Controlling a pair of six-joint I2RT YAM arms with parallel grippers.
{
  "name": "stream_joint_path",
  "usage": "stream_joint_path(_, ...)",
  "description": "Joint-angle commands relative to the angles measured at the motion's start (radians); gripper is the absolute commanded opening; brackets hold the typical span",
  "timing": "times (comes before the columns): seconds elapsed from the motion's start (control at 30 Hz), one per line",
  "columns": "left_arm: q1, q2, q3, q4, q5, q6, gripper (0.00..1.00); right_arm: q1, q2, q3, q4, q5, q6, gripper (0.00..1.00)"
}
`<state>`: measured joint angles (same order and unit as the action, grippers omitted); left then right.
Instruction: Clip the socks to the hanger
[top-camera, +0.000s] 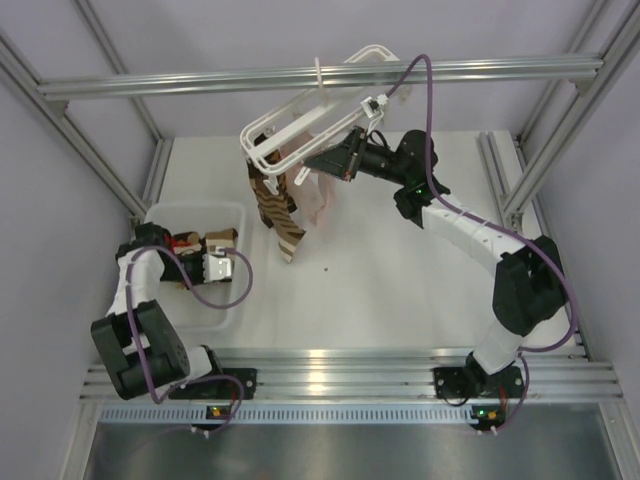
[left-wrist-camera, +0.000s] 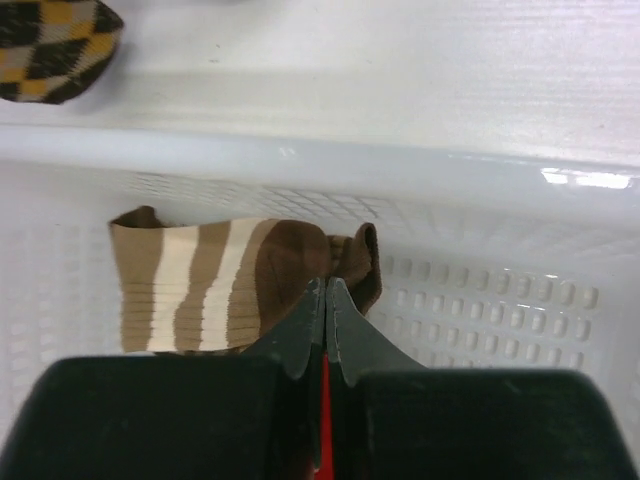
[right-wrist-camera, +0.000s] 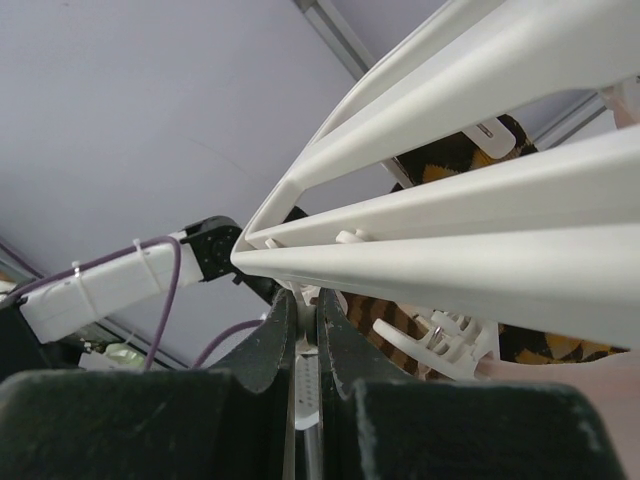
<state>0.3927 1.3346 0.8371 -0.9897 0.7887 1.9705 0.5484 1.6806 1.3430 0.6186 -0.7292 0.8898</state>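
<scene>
A brown-and-cream striped sock (left-wrist-camera: 200, 285) lies in the white basket (left-wrist-camera: 330, 155). My left gripper (left-wrist-camera: 327, 287) reaches down into the basket (top-camera: 196, 208) and is shut on this sock's dark brown end, where the fabric bunches at the tips. The white hanger (top-camera: 300, 115) hangs tilted from the aluminium rail (top-camera: 480, 70). A brown patterned sock (top-camera: 280, 212) and a pale pink one (top-camera: 322, 198) dangle from it. My right gripper (right-wrist-camera: 307, 305) is raised under the hanger frame (right-wrist-camera: 450, 235) and is shut on one of its white clips (right-wrist-camera: 308, 385).
More sock fabric lies at the basket's far side (top-camera: 215, 238). The toe of the hanging patterned sock (left-wrist-camera: 55, 45) shows just beyond the basket. Aluminium posts stand at both sides (top-camera: 545, 150), and a ribbed metal rail (top-camera: 350, 375) runs along the near edge.
</scene>
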Motion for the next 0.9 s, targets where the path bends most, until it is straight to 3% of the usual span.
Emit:
stream_joint_path(0.0,0.000,-0.107,0.054,-0.089,0.128,0.570,0.00,-0.008,0.002,0.030,-0.011,0.005,-0.017,0.00)
stream_joint_path(0.1,-0.002,-0.169,0.088,-0.020,0.194,0.302,0.00,-0.008,-0.001,0.030,-0.017,0.005,-0.026,0.00)
stream_joint_path(0.13,0.000,-0.213,0.095,0.084,0.211,0.189,0.00,-0.008,-0.004,0.028,-0.017,0.007,-0.028,0.00)
stream_joint_path(0.17,0.000,-0.238,0.102,0.168,0.227,-0.066,0.00,-0.010,-0.004,0.028,-0.017,0.007,-0.028,0.00)
stream_joint_path(0.2,0.000,-0.288,0.106,0.250,0.230,-0.210,0.00,-0.008,-0.005,0.027,-0.020,0.005,-0.029,0.00)
stream_joint_path(0.23,0.000,-0.311,0.105,0.446,0.219,-0.361,0.00,-0.008,-0.007,0.027,-0.022,0.005,-0.032,0.00)
stream_joint_path(0.27,0.000,-0.336,0.103,0.530,0.183,-0.648,0.00,-0.008,-0.010,0.027,-0.023,0.005,-0.035,0.00)
stream_joint_path(0.33,0.000,-0.386,0.123,0.653,0.141,-0.927,0.00,-0.008,-0.015,0.024,-0.026,0.005,-0.040,0.00)
stream_joint_path(0.43,0.000,-0.426,0.209,0.645,0.075,-1.188,0.00,-0.008,-0.019,0.021,-0.026,0.007,-0.043,0.00)
stream_joint_path(0.6,0.000,-0.492,0.328,0.496,-0.008,-1.386,0.00,-0.008,-0.032,0.010,-0.026,0.008,-0.052,0.00)
stream_joint_path(0.87,0.000,-0.603,0.352,0.309,0.047,-1.567,0.00,-0.008,-0.041,-0.007,-0.016,0.004,-0.054,0.00)
